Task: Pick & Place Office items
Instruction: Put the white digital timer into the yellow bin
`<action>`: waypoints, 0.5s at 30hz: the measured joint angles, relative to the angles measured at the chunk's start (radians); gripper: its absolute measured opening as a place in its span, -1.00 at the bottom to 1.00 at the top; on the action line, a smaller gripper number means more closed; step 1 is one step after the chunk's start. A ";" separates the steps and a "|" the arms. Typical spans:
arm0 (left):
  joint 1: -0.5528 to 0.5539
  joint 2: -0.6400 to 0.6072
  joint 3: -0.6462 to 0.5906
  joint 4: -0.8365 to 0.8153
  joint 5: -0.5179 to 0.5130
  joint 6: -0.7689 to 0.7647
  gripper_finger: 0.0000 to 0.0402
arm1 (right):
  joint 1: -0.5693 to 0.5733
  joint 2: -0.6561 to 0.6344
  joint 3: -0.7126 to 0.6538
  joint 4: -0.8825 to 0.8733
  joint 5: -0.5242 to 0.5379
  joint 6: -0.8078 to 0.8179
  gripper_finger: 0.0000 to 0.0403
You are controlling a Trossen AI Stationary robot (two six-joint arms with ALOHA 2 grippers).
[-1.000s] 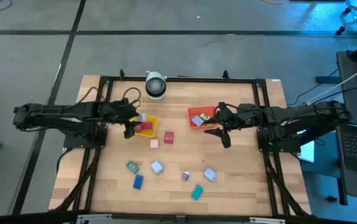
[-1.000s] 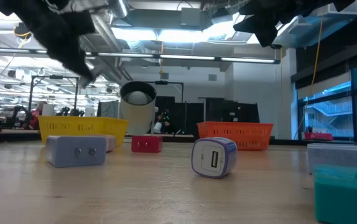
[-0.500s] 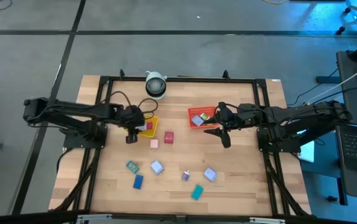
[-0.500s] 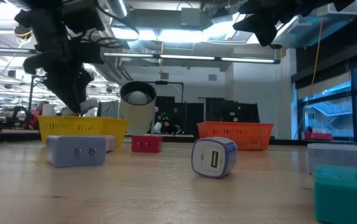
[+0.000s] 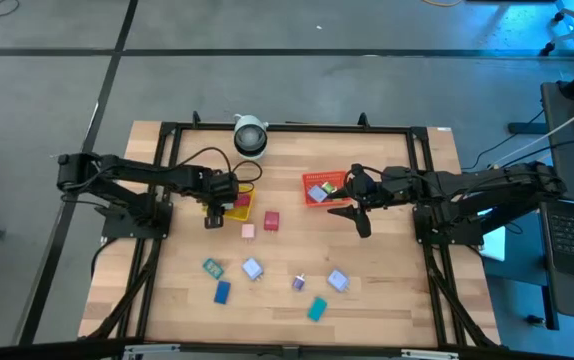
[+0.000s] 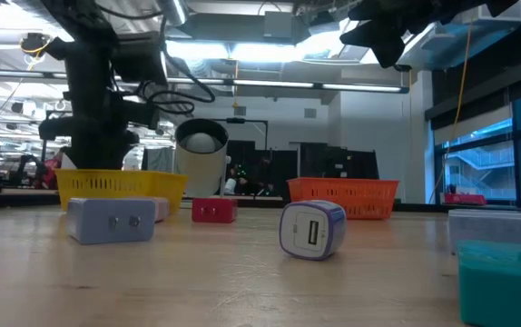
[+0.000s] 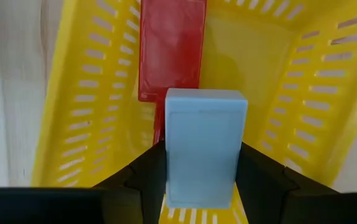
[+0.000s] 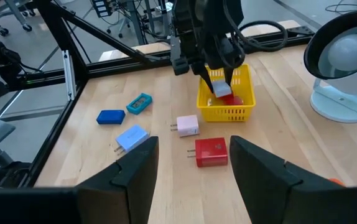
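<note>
My left gripper (image 5: 217, 207) points steeply down into the yellow tray (image 5: 241, 203) and is shut on a light blue block (image 7: 205, 146). A red block (image 7: 171, 50) lies on the tray floor under it. The right wrist view shows the light blue block (image 8: 219, 88) between the tray walls (image 8: 229, 112). My right gripper (image 5: 353, 206) hangs open beside the red tray (image 5: 324, 180), which holds a whitish piece (image 5: 317, 193). Several office items lie loose on the table, among them a red block (image 5: 271, 220) and a pink one (image 5: 248, 231). My left gripper pinches the light blue block by its two long sides (image 7: 173, 171) between its two fingers. The fingers come from above and point steeply down, lying along the block. The block hangs lengthwise below them inside the yellow tray; whether it touches the tray floor I cannot tell.
A white round device (image 5: 251, 136) stands at the far edge. Teal (image 5: 210, 267), whitish (image 5: 252, 268), blue (image 5: 222, 292), purple (image 5: 298, 283), whitish (image 5: 338, 281) and teal (image 5: 316, 309) pieces lie toward the near edge. Black frame rails (image 5: 287, 127) run around the table.
My left gripper has sunk and tipped from a slant until it points steeply down. It has carried the light blue block down between the yellow tray's walls and has stayed shut on it.
</note>
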 joint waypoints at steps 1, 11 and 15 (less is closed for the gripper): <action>0.000 0.001 0.000 0.001 0.000 0.000 -0.15 | 0.000 0.000 0.000 0.000 0.000 0.003 -0.02; 0.000 -0.051 -0.001 0.006 -0.007 -0.024 0.11 | 0.000 0.000 0.000 -0.020 0.000 0.033 -0.01; 0.000 -0.075 -0.002 0.005 -0.007 -0.029 0.12 | 0.000 0.000 0.000 -0.020 0.000 0.036 -0.01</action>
